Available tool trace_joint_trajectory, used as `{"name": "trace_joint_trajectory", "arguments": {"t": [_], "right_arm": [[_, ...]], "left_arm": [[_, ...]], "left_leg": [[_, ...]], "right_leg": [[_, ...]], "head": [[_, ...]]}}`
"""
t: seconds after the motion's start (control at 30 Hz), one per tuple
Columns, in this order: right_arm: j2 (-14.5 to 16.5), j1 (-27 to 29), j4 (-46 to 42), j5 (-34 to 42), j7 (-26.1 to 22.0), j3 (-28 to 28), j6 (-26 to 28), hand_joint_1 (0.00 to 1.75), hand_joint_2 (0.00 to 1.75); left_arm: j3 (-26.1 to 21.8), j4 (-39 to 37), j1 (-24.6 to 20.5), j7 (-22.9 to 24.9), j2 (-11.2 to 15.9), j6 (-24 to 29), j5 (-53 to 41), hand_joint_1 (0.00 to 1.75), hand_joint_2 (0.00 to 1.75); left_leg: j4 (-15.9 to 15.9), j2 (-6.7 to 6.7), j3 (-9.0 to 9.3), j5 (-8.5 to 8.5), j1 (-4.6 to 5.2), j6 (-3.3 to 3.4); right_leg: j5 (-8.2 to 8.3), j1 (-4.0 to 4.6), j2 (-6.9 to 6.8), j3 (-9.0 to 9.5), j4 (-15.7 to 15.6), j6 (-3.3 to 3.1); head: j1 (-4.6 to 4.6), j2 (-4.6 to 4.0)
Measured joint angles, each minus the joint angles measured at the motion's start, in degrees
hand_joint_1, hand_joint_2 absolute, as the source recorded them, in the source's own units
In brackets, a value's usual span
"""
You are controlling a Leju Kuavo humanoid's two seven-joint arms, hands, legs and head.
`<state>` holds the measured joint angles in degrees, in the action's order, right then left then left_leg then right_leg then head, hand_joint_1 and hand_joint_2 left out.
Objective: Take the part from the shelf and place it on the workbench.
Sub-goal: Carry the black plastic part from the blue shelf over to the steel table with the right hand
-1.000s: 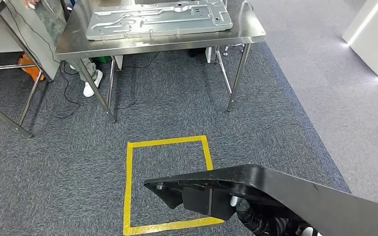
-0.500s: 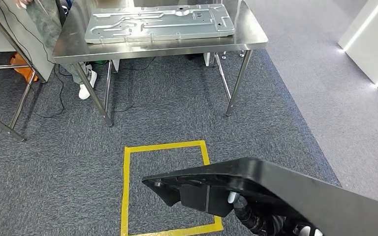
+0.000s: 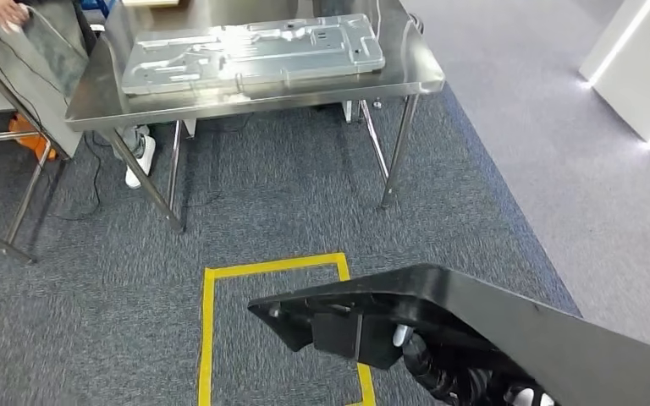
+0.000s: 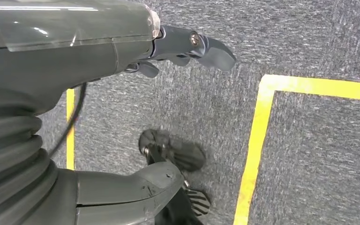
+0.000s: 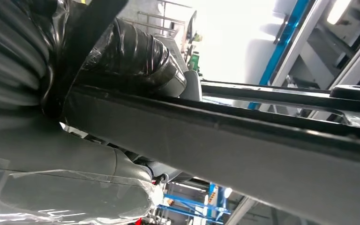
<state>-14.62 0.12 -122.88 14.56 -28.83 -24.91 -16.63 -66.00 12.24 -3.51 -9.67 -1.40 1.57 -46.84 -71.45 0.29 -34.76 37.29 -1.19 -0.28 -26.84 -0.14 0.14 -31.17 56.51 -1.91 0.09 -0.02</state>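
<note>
A large flat black part [image 3: 491, 330] fills the lower right of the head view, held out level above the carpet. My right hand [image 3: 440, 376] grips it from beneath and is mostly hidden by it. In the right wrist view the part's black edge [image 5: 243, 136] runs across the grey hand [image 5: 65, 154], which is wrapped around it. The steel workbench [image 3: 245, 100] stands ahead at the top, with a long grey sheet-metal panel [image 3: 254, 52] lying on it. My left hand [image 4: 98, 51] hangs over the carpet with its fingers [image 4: 206, 47] and thumb [image 4: 136, 183] apart, holding nothing.
A yellow tape square [image 3: 207, 330] marks the carpet just in front of me. A person's white shoe [image 3: 135, 161] shows behind the bench legs and a hand [image 3: 4, 10] at the top left. Another steel frame [image 3: 17, 211] stands left, and white cabinets [image 3: 643, 76] far right.
The whole view has shifted: the workbench and tape square now sit lower and further left, so the camera has moved. The black part stays in my right hand.
</note>
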Motion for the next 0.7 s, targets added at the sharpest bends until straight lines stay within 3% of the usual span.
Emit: {"name": "trace_joint_trajectory", "arguments": {"t": [0.03, 0.07, 0.13, 0.17, 0.23, 0.33, 0.4, 0.47, 0.53, 0.57, 0.63, 0.7], "right_arm": [[0.00, 0.04, 0.00, 0.00, 0.00, -0.07, -0.01, 1.73, 1.75], [0.00, 0.04, 0.00, 0.00, 0.00, -0.14, -0.01, 1.73, 1.75], [0.00, 0.02, 0.02, 0.00, 0.00, -0.26, -0.02, 1.73, 1.75], [0.00, 0.01, 0.03, 0.00, -0.01, -0.30, -0.01, 1.73, 1.75], [0.01, -0.02, 0.04, -0.01, -0.01, -0.34, -0.01, 1.73, 1.75], [0.01, -0.10, 0.02, -0.02, -0.03, -0.39, -0.01, 1.73, 1.75], [0.00, -0.21, 0.01, -0.02, -0.05, -0.40, 0.00, 1.73, 1.75], [0.00, -0.19, 0.01, -0.02, -0.05, -0.43, 0.00, 1.73, 1.75], [0.00, -0.10, 0.02, -0.02, -0.02, -0.44, 0.00, 1.73, 1.75], [0.00, -0.08, 0.02, -0.02, -0.02, -0.44, 0.00, 1.73, 1.75], [0.00, -0.07, 0.03, -0.03, -0.03, -0.45, 0.00, 1.73, 1.75], [0.01, -0.04, 0.10, -0.09, -0.02, -0.49, 0.00, 1.73, 1.75]], "left_arm": [[-0.05, 0.00, 0.12, 0.00, 0.01, -0.01, 0.00, 0.00, 1.75], [-0.11, 0.00, 0.20, -0.01, 0.01, -0.02, 0.00, 0.00, 1.75], [-0.24, 0.00, 0.24, -0.04, 0.09, -0.04, 0.00, 0.00, 1.75], [-0.30, 0.00, 0.23, -0.06, 0.14, -0.05, 0.00, 0.00, 1.75], [-0.36, 0.00, 0.26, -0.10, 0.26, -0.05, 0.00, 0.00, 1.75], [-0.40, 0.00, 0.25, -0.18, 0.27, -0.05, 0.01, 0.00, 1.75], [-0.42, 0.00, 0.12, -0.22, 0.22, -0.06, 0.02, 0.00, 1.75], [-0.42, 0.00, 0.09, -0.23, 0.21, -0.07, 0.01, 0.00, 1.75], [-0.42, 0.00, 0.25, -0.23, 0.19, -0.07, 0.00, 0.00, 1.75], [-0.43, 0.00, 0.32, -0.24, 0.15, -0.07, 0.00, 0.00, 1.75], [-0.43, 0.00, 0.31, -0.27, 0.06, -0.12, 0.01, 0.00, 1.75], [-0.43, 0.00, 0.18, -0.39, 0.01, -0.21, 0.02, 0.00, 1.75]], "left_leg": [[0.16, -0.01, -0.90, -0.68, 0.10, 0.29], [2.41, -0.02, -0.76, -2.69, 0.28, 0.75], [9.32, -0.09, 0.93, -7.94, 0.93, 1.98], [12.01, -0.17, 1.59, -9.30, 1.28, 2.46], [14.24, -0.37, 2.22, -9.95, 1.75, 3.07], [15.60, -0.48, 4.00, -10.37, 1.38, 3.76], [15.95, -0.40, 5.19, -10.18, 1.10, 4.01], [15.94, -0.39, 5.75, -9.53, 1.04, 4.06], [15.92, -0.45, 6.69, -8.58, 0.94, 3.80], [15.92, -0.50, 7.43, -7.99, 0.83, 3.58], [15.96, -0.59, 9.09, -6.67, 0.60, 3.04], [16.30, -0.72, 10.45, -5.57, 0.51, 2.36]], "right_leg": [[-0.36, 0.24, 0.12, 0.38, 0.03, -0.06], [-0.76, 0.47, 0.19, 0.92, 0.04, -0.08], [-1.57, 0.85, 0.20, 2.14, -0.05, 0.00], [-1.91, 0.89, 0.27, 2.56, -0.14, 0.15], [-2.25, 0.78, 0.39, 3.03, -0.06, 0.78], [-2.46, 0.70, 0.41, 3.03, 2.22, 1.76], [-4.63, 0.45, 0.34, 0.51, 6.93, 2.39], [-7.71, -0.06, 0.27, -4.31, 13.74, 3.02], [-8.58, -0.56, 0.19, -7.69, 16.46, 3.55], [-7.38, -0.72, 0.14, -8.00, 14.96, 3.74], [-1.61, -0.82, -0.03, -6.74, 7.97, 3.75], [2.29, -0.53, -0.31, -5.51, 2.73, 3.27]], "head": [[-0.01, 0.00], [-0.01, 0.00], [0.02, 0.00], [0.02, 0.00], [0.01, 0.00], [-0.02, 0.00], [-0.01, 0.00], [-0.01, 0.00], [0.00, 0.00], [0.00, 0.00], [0.02, 0.00], [0.02, 0.00]]}}
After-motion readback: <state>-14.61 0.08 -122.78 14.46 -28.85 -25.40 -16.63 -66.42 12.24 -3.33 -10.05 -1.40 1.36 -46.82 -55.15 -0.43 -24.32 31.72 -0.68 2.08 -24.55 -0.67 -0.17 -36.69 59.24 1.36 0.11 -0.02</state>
